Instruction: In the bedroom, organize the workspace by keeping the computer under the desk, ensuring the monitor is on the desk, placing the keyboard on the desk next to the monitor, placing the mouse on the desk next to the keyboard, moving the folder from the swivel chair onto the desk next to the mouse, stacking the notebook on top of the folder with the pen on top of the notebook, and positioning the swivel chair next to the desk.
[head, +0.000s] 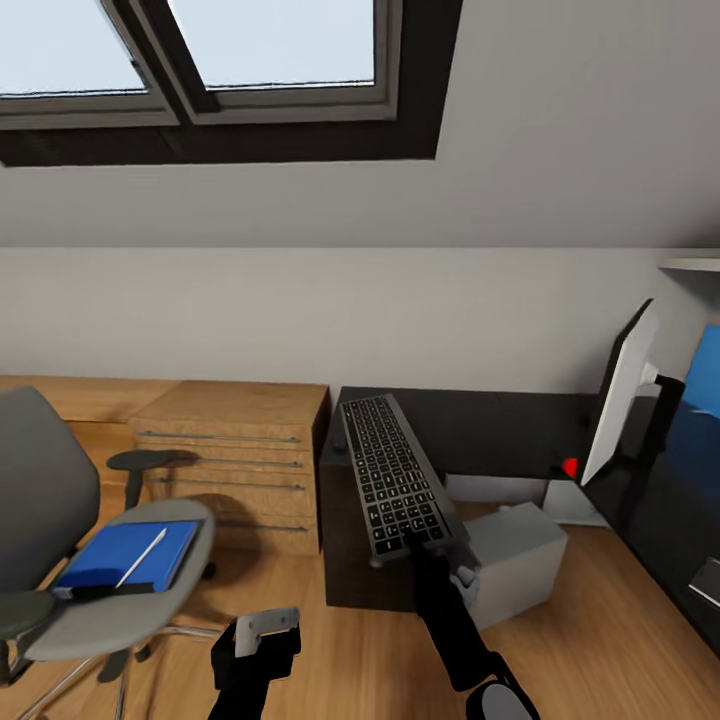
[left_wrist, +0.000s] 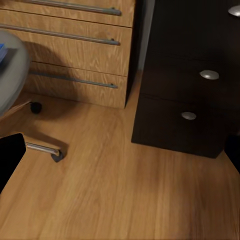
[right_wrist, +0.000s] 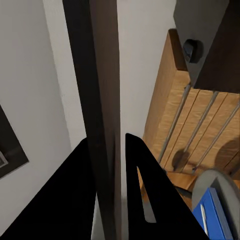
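right pincer (head: 418, 545) grips the keyboard (head: 395, 475) by its near edge, carrying it over the tabletop (head: 490, 430); left pincer's (head: 262, 632) state unclear.

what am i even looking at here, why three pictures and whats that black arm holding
These are simulator renders from a wheeled robot with two arms. The big picture comes from a camera on its head, looking down over both arms. The other two come from cameras near each gripper.

The right gripper has its jaws closed on the near end of the keyboard and holds it up, tilted, over the black desk. In the right wrist view the dark bar between the two black fingers is that keyboard seen edge-on.

The left gripper hangs low over the wooden floor, holding nothing.

The monitor stands on the desk. The computer sits on the floor. On the swivel chair lies the folder with the pen on it.
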